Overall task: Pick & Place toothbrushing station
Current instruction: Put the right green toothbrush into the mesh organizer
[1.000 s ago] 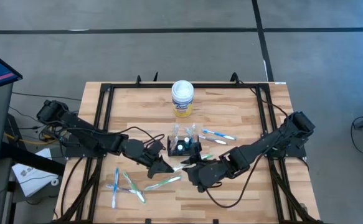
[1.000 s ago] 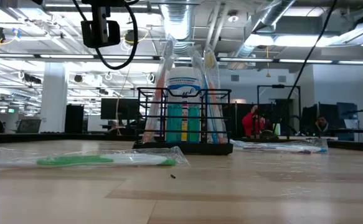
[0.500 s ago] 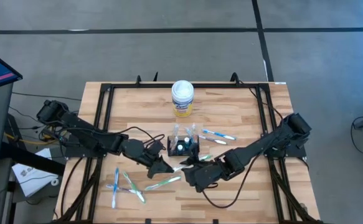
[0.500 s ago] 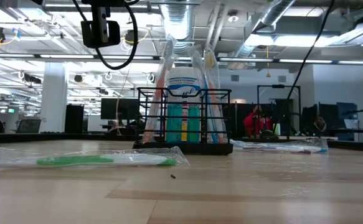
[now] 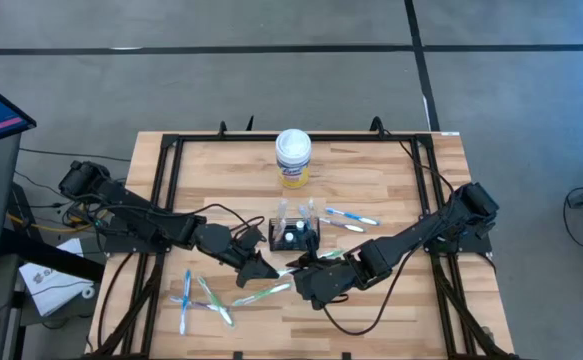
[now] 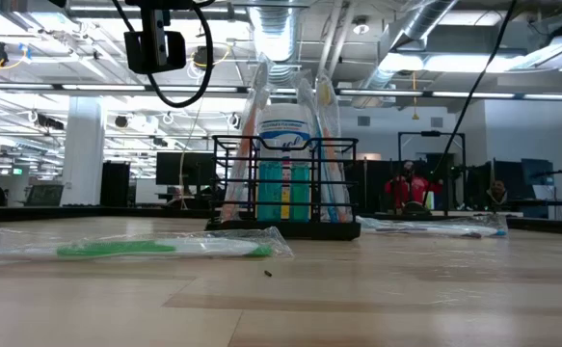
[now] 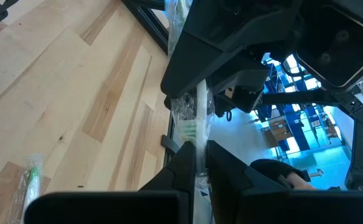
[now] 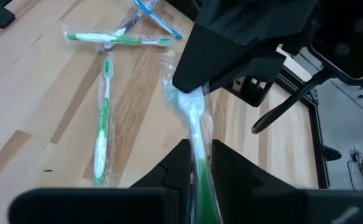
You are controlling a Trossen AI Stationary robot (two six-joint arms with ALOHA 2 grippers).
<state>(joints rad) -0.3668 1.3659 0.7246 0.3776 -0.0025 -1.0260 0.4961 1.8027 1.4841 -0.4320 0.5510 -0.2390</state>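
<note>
Wooden table [image 5: 371,190] in big room with grey floor. Loose wrapped toothbrushes [image 5: 203,300] lie at left front, not yet put away. Left gripper [image 5: 262,268] shut tight on wrapped green toothbrush [image 7: 198,118]. Right gripper [image 5: 302,272] meets it, fingers pinching same toothbrush at other end. Both hold it just in front of toothbrushing station [image 5: 296,231], mid-table. Station already has some brushes standing inside. Two more toothbrushes [image 5: 351,219] lie right of it. Many left to go.
</note>
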